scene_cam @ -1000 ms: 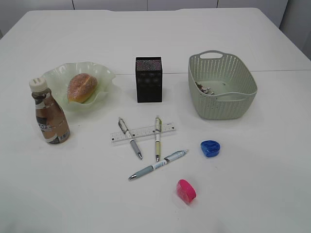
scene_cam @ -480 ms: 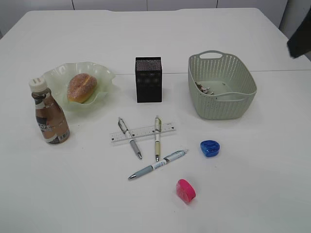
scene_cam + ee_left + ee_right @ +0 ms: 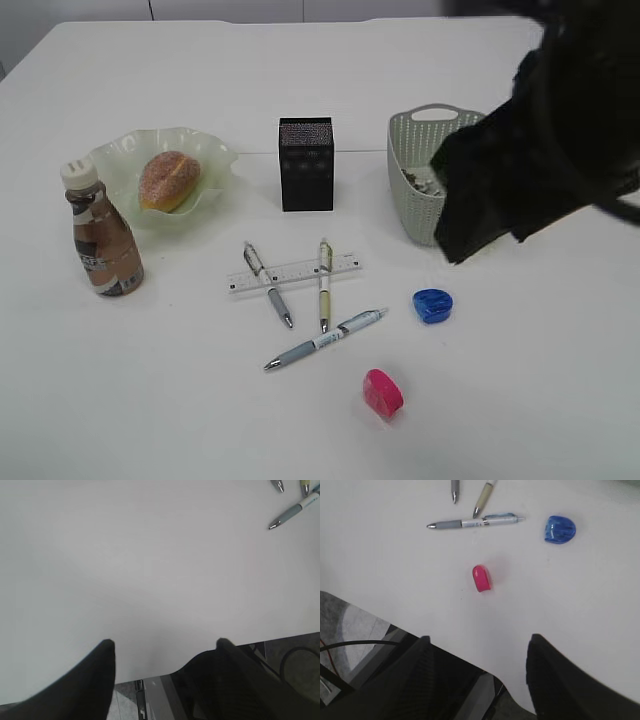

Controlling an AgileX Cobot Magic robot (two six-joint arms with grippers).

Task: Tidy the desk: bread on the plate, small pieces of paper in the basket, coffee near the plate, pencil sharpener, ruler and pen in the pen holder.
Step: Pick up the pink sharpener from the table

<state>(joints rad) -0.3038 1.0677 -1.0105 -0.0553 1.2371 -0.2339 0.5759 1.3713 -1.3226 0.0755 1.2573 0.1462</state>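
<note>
While hovering: right gripper (image 3: 477,655) is hanging wide open, empty, above desk, probably lining up.
Left gripper (image 3: 162,652): idling open, empty.

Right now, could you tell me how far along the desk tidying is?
Done: the bread lies on the plate, the coffee bottle stands beside it, and paper scraps are in the basket. In hand: nothing; the right gripper is open above the desk. Left: both sharpeners, including the blue one, the ruler and three pens must go into the pen holder.
</note>
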